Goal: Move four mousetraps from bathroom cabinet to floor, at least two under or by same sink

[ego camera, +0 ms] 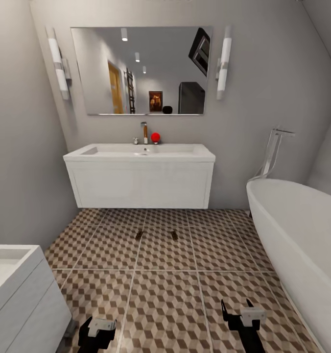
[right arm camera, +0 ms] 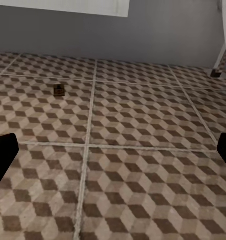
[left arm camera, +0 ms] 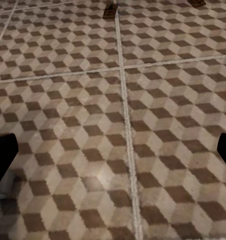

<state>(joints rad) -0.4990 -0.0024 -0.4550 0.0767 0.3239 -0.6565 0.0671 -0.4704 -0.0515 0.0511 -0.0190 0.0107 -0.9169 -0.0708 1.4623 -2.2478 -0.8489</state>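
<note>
Two small brown mousetraps [ego camera: 139, 235] [ego camera: 174, 235] lie on the cube-patterned bathroom floor [ego camera: 165, 289], about a tile in front of the white bathroom sink [ego camera: 141, 153] and its vanity. The cabinet is in view. My left gripper [ego camera: 98, 327] hangs low near the front, open and holding nothing. In the left wrist view its fingers [left arm camera: 2, 162] stand wide apart over bare tiles, with a mousetrap [left arm camera: 110, 10] far ahead. My right gripper [ego camera: 244, 315] is open too, and the right wrist view shows a mousetrap [right arm camera: 58, 90] well beyond its fingers [right arm camera: 2, 160].
A white oval bathtub [ego camera: 302, 230] with a chrome standing tap [ego camera: 273, 152] fills the right side. A second white boxy basin unit [ego camera: 18, 294] stands close at the front left. A mirror [ego camera: 141, 71] hangs above the sink, and a red ball [ego camera: 155, 137] rests by the tap.
</note>
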